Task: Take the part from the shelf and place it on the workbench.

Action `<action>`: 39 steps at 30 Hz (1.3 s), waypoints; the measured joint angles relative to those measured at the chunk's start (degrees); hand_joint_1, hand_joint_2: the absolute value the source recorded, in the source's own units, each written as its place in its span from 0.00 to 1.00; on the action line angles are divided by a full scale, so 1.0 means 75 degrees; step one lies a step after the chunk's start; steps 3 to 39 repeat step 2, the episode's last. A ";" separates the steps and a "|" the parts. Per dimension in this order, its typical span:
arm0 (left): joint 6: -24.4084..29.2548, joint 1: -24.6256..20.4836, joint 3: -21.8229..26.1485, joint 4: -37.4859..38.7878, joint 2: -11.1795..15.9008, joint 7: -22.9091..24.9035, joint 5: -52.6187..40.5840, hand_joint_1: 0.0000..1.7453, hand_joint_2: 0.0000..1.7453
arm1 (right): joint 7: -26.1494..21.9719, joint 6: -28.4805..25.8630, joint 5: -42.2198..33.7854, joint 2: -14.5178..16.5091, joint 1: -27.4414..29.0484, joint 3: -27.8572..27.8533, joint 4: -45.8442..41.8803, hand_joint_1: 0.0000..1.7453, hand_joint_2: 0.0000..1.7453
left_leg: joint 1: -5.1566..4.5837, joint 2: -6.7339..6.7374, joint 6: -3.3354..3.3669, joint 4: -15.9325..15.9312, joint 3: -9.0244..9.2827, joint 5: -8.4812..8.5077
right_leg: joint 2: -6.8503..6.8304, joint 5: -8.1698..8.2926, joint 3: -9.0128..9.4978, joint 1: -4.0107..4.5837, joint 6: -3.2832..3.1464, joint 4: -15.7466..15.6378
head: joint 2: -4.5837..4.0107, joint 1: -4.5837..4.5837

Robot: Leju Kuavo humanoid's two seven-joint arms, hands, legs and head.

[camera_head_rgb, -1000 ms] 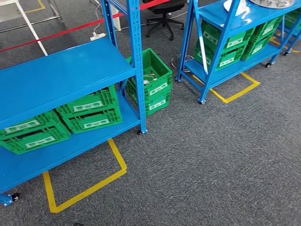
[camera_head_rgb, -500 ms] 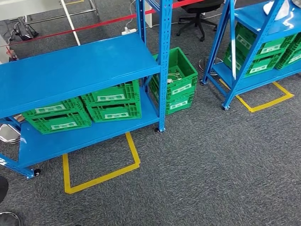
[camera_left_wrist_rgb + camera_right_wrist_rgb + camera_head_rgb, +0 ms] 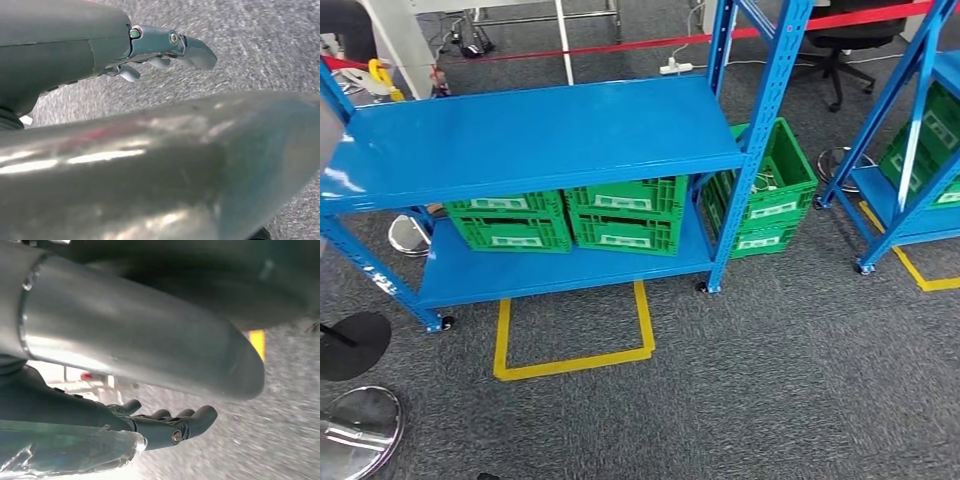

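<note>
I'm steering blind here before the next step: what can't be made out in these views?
- Part: both wrist views show a shiny silver surface close to the lens, too blurred to identify.
- Left hand: nothing in it; the silver surface covers much of the picture.
- Right hand: same.
- Green crates: contents hidden under the blue shelf, head view.

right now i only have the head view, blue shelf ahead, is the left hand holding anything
observer: no, the left hand has its fingers out straight with nothing in them, grey carpet beyond.
operator: and the right
observer: the right hand has loosely curved fingers, and I see nothing between them.
operator: whats past it
observer: blurred carpet and a bit of yellow floor tape.
</note>
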 joint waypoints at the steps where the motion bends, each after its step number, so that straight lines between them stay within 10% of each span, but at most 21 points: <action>1: 0.0003 -0.0002 0.0000 0.0001 0.0001 0.0000 -0.0004 0.00 0.00 | -0.0026 0.0000 0.0001 0.0000 0.0000 -0.0001 0.0001 0.00 0.00 | 0.0002 -0.0081 -0.0050 0.0009 -0.0036 0.0016 | 0.0115 0.0021 0.0085 -0.0008 -0.0033 -0.0182 | 0.0000 0.0001; 39: 0.0005 -0.0006 0.0000 0.0000 0.0002 0.0000 -0.0005 0.00 0.00 | -0.0039 0.0000 0.0001 0.0000 0.0000 -0.0001 0.0003 0.00 0.00 | -0.0004 -0.0122 -0.0076 0.0022 -0.0060 0.0023 | 0.0128 -0.0005 0.0108 -0.0010 -0.0055 -0.0236 | 0.0000 -0.0002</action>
